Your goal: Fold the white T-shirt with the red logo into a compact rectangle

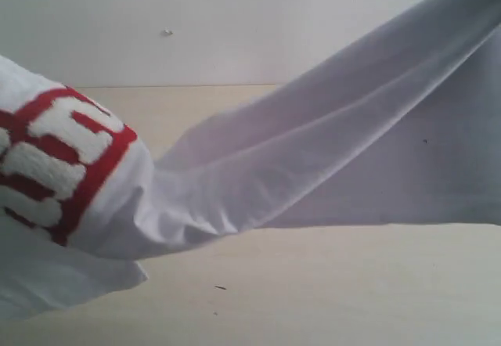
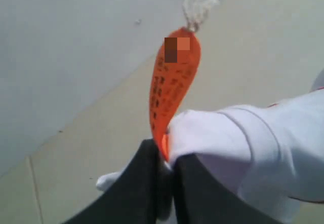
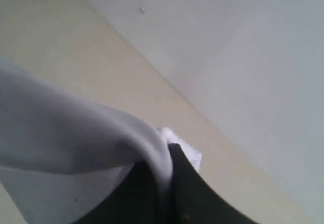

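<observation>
hanging between the two arms, the white t-shirt (image 1: 329, 150) is up off the table (image 1: 313, 299). it is drawn into a long band that climbs from low on the left of the exterior view to high on the right, where it runs out of frame. that line, arm to arm, is its long axis just now. the left end looks the lower one, though both grippers are about equally high over the tabletop.

the left gripper (image 2: 167, 155) has its dark fingers (image 2: 139, 183) pressed almost together on a fold of white cloth, right beside the orange neck tag (image 2: 172, 87). the tag sticks out past the fingertips, so this looks like the collar. the right gripper (image 3: 161, 165) is pinched just as tight on another bunched edge, with the cloth trailing away from its tips toward the other arm. whether that edge is hem, sleeve or shoulder i can't tell.

the red logo (image 1: 63, 158) sits at the left end of the span, wrapped round a bulge of cloth so only a few fat white letters show.

laying it flat will probably call for both arms to come down together while keeping that line taut, or the middle will slump and crease.

neither gripper shows in the exterior view, since both are outside its frame. the flap at the lower left may rest on the table or hang just clear of it. the sleeves are lost in the folds.
</observation>
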Available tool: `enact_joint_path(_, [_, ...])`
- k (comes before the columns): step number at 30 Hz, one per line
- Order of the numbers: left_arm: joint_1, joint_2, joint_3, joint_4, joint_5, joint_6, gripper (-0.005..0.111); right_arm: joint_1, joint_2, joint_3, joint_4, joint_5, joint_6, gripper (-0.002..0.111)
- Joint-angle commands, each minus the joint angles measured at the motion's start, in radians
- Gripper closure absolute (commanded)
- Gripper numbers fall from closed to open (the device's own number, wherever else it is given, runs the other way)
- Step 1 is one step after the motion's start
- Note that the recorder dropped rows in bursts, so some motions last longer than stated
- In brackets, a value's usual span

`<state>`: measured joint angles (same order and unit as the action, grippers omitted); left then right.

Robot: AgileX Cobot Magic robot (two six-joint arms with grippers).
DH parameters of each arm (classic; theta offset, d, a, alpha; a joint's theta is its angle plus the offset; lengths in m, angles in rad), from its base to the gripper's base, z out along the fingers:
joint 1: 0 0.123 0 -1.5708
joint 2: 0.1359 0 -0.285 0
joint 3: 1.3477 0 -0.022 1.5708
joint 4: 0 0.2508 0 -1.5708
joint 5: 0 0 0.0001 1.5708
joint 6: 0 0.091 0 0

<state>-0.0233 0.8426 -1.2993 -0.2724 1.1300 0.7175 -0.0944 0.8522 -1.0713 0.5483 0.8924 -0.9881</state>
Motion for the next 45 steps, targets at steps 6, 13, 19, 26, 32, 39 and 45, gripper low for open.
enact_joint_path(6, [0.000, -0.015, -0.042, 0.418, 0.011, -0.418, 0.107, 0.000, -0.048, -0.005, -0.238, -0.074, 0.259, 0.108])
enact_joint_path(13, [0.000, -0.004, -0.033, 0.606, 0.088, -0.535, 0.107, 0.000, -0.048, -0.005, -0.413, -0.052, 0.392, 0.108])
enact_joint_path(19, [0.000, -0.004, -0.030, 0.594, 0.091, -0.519, 0.107, 0.000, -0.048, -0.005, -0.415, -0.050, 0.388, 0.108])
enact_joint_path(26, [-0.011, 0.004, -0.030, 0.443, 0.091, -0.395, 0.107, 0.000, -0.044, -0.007, -0.295, 0.082, 0.302, 0.108])
enact_joint_path(32, [-0.011, 0.002, 0.019, 0.366, 0.091, -0.381, 0.107, 0.000, -0.024, -0.007, -0.261, 0.203, 0.302, 0.108])
enact_joint_path(39, [-0.059, 0.052, 0.115, 0.589, 0.091, -0.389, 0.107, 0.000, 0.045, -0.007, -0.415, 0.194, 0.312, 0.108])
enact_joint_path(45, [-0.065, 0.193, 0.160, 0.589, 0.091, -0.304, 0.107, 0.000, 0.195, 0.019, -0.471, 0.189, 0.139, 0.108])
